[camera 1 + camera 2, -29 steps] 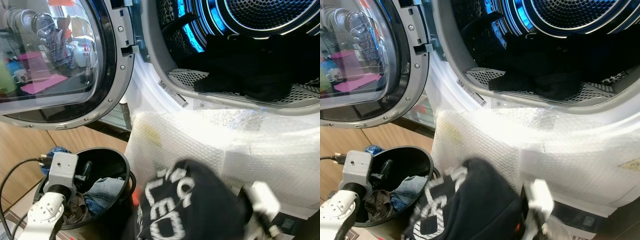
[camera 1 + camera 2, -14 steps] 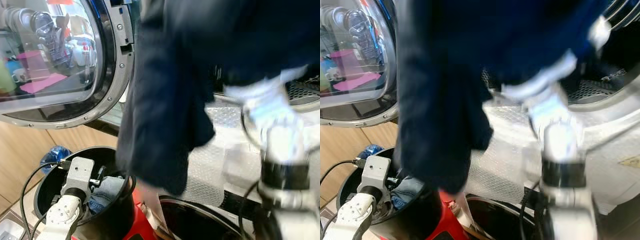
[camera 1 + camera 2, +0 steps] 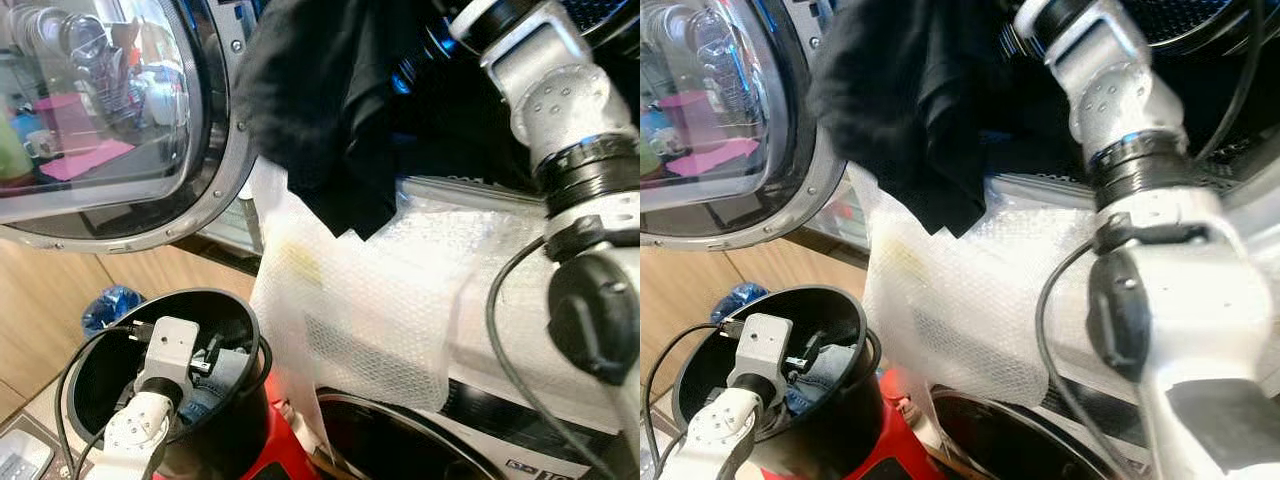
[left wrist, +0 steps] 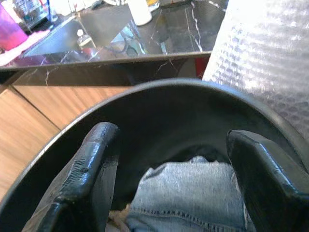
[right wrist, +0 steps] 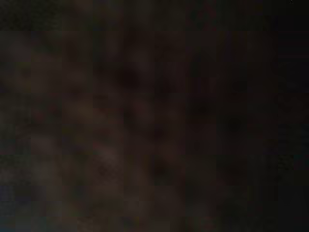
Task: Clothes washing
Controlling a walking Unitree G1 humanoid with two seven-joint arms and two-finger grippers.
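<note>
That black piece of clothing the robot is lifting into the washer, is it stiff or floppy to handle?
Probably floppy: the black garment hangs in loose folds over the drum opening. Likely light, since it drapes from the right arm without pulling taut. Its trailing corner might snag on the rim.

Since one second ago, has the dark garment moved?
Yes. The dark garment has gone up from beside the black bin to the washer's door opening, against the bubble wrap.

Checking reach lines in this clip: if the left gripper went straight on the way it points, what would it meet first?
Most likely the inner wall of the black bin; the left gripper is open and aims nearly level across it, though depth is unclear.
</note>
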